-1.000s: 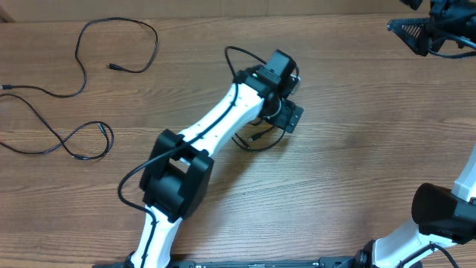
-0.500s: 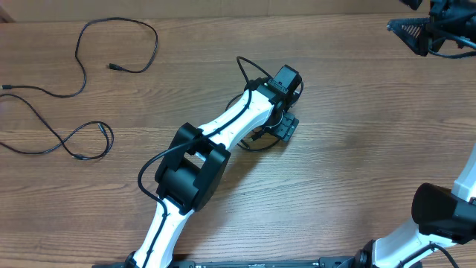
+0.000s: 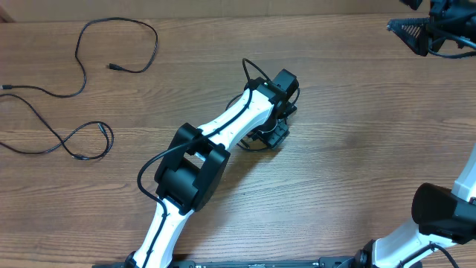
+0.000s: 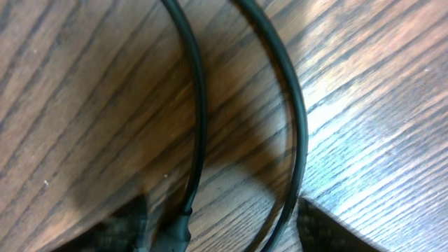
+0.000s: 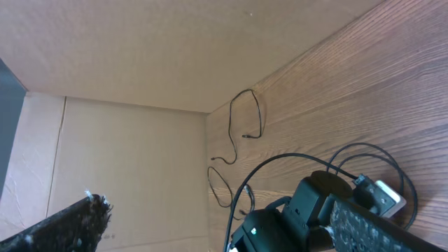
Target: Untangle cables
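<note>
A small coiled black cable lies on the wooden table at the centre, mostly hidden under my left gripper. In the left wrist view two of its strands and a plug end run between my open left fingertips, just above the wood. Two loose cables lie at the far left: one looped cable and one wavy cable. They also show in the right wrist view. My right gripper is open and empty, raised at the far right.
The left arm stretches diagonally from the front edge to the table's centre. A cardboard wall stands along the table's far and left sides. The right arm's base sits at the front right corner.
My left gripper has swung in and dropped onto the central coiled cable, turning its fingers down to the table. The right gripper and the loose cables have not moved.
</note>
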You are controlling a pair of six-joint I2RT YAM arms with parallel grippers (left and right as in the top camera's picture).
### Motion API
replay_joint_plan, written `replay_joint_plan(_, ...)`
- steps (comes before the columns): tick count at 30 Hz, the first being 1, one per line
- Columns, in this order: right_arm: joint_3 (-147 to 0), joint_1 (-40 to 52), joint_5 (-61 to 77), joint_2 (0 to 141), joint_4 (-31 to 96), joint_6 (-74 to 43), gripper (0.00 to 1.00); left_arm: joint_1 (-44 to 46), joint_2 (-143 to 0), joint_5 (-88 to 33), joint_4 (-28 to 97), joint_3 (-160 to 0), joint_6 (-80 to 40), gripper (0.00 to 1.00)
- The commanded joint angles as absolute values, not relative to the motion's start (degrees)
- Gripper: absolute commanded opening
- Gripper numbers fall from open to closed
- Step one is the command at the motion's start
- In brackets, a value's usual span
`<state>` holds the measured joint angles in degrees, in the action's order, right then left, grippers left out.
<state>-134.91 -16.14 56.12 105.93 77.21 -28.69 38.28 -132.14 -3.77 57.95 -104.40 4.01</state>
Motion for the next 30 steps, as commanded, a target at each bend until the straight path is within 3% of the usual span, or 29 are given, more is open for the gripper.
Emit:
replay_joint_plan(1, -135.3, -16.4, 55.9, 105.7, 77.1, -28.2, 1.0, 38.7, -133.8, -4.4, 59.2, -103.9, 5.1, 0.6)
replay_joint_plan(3, -135.3, -16.4, 55.9, 105.7, 77.1, -28.2, 1.0, 38.7, -133.8, -4.5, 59.4, -103.9, 5.1, 0.61)
replay_joint_plan(5, -135.3, -16.4, 55.9, 105.7, 77.1, -28.2, 1.0, 38.7, -133.8, -4.5, 59.6, -103.9, 5.1, 0.55)
replay_joint_plan(7, -135.3, -16.4, 55.9, 105.7, 77.1, -28.2, 1.0, 38.7, -133.8, -4.5, 59.8, -103.7, 5.1, 0.46)
replay_joint_plan(9, -135.3, -16.4, 55.9, 105.7, 77.1, -28.2, 1.0, 38.7, -133.8, -4.5, 60.0, -103.5, 5.1, 0.31)
replay_joint_plan(11, -135.3, -16.4, 55.9, 105.7, 77.1, -28.2, 1.0, 38.7, -133.8, -4.5, 60.2, -103.3, 5.1, 0.29)
replay_joint_plan(13, -135.3, -16.4, 55.9, 105.7, 77.1, -28.2, 1.0, 38.7, -133.8, -4.5, 60.4, -103.3, 5.1, 0.17)
replay_joint_plan(15, -135.3, -16.4, 55.9, 105.7, 77.1, -28.2, 1.0, 38.7, -133.8, -4.5, 60.9, -103.3, 5.1, 0.1)
replay_joint_plan(19, -135.3, -16.4, 55.9, 105.7, 77.1, -28.2, 1.0, 38.7, -133.8, -5.1, 62.2, -103.3, 5.1, 0.04)
replay_joint_plan(23, -135.3, -16.4, 55.9, 105.7, 77.1, -28.2, 1.0, 38.7, -133.7, -5.6, 63.0, -103.4, 4.6, 0.05)
replay_joint_plan(24, -135.3, -16.4, 55.9, 105.7, 77.1, -28.2, 1.0, 38.7, -133.7, -5.5, 63.3, -103.7, 2.6, 0.09)
replay_joint_plan(30, -135.3, -16.4, 55.9, 105.7, 77.1, -28.2, 1.0, 38.9, -133.7, -6.8, 70.0, -110.2, -1.5, 0.04)
